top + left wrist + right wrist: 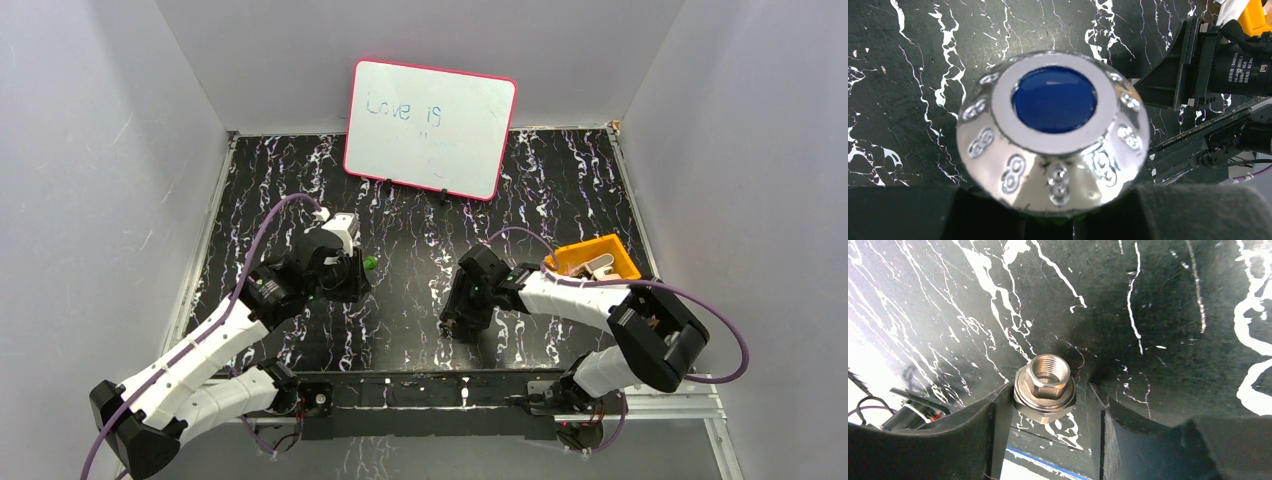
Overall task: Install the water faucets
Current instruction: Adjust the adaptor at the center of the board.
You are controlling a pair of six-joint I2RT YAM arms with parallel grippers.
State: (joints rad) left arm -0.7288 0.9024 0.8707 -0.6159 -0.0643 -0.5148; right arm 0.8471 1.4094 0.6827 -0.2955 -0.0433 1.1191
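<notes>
- At 9 o'clock on the desk [420,200]: left hand [1050,225] clamped on green tap [370,262], with its blue-and-silver knob [1054,131] facing the wrist camera.
- At 5 o'clock: right hand [1050,435] narrowly parted around threaded metal fitting [1046,388], with a gap on one side.
- At 3 o'clock: orange tray [598,258].

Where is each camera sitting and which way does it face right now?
Top external: above and behind the bases, looking down on the table; left arm and right arm show.
Left wrist: looks down past the held green tap at the table; own fingers along the bottom.
Right wrist: looks down at the metal fitting between its own fingers.
Shared: top and left wrist both catch the orange tray.
</notes>
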